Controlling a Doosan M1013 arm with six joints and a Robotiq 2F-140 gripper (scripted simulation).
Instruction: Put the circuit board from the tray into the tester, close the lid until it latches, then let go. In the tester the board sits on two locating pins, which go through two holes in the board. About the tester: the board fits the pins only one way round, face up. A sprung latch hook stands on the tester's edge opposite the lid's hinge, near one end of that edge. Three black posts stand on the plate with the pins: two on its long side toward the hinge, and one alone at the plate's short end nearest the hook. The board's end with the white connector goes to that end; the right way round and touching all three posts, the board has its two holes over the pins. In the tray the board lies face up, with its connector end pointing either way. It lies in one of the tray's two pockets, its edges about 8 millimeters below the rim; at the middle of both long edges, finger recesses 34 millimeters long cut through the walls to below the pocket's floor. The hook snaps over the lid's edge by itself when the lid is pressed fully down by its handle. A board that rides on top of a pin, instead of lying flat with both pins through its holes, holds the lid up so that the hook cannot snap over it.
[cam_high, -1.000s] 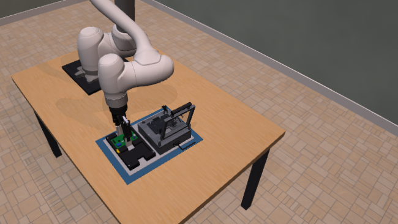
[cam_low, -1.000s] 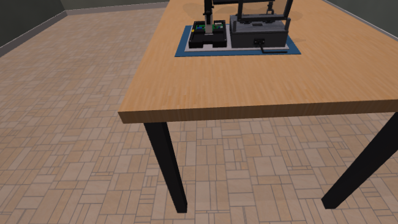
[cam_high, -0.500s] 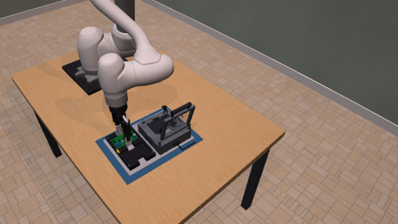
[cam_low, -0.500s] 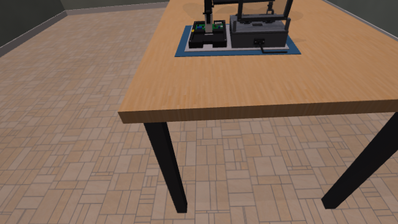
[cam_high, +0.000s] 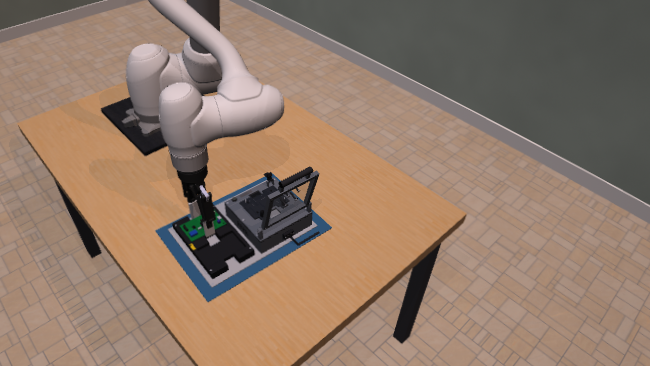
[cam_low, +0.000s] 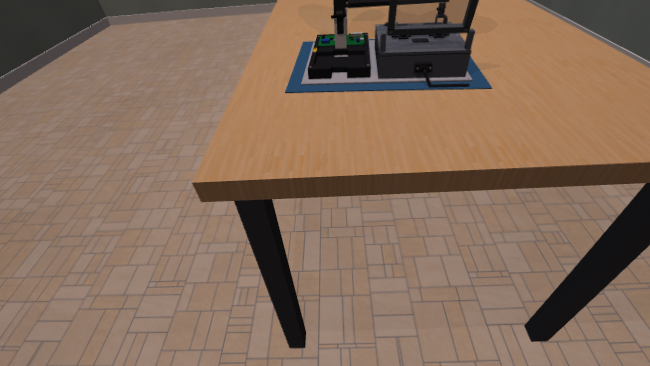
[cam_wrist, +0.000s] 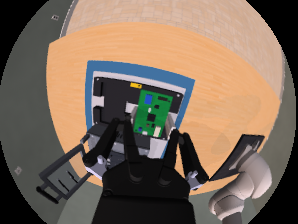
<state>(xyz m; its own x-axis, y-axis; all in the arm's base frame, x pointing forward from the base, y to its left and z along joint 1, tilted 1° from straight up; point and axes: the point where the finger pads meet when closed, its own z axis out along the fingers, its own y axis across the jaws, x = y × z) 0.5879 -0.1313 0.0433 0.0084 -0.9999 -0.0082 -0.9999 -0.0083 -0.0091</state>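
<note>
The green circuit board (cam_high: 199, 228) is held just above the far pocket of the black tray (cam_high: 214, 246), on the left of the blue mat. My gripper (cam_high: 205, 231) reaches straight down over that pocket, with one finger at each long edge of the board, and is shut on it. In the wrist view the board (cam_wrist: 154, 115) sits between my fingers, a little above the tray (cam_wrist: 120, 99). The tray's near pocket is empty. The grey tester (cam_high: 272, 216) stands to the right of the tray with its lid (cam_high: 296, 191) raised. In the exterior view the board (cam_low: 343, 41) shows above the tray's rim.
The tester (cam_low: 423, 54) sits close beside the tray on the same mat (cam_high: 243, 234). A black cable (cam_low: 445, 82) lies in front of the tester. The arm's base plate (cam_high: 135, 125) is at the table's far left corner.
</note>
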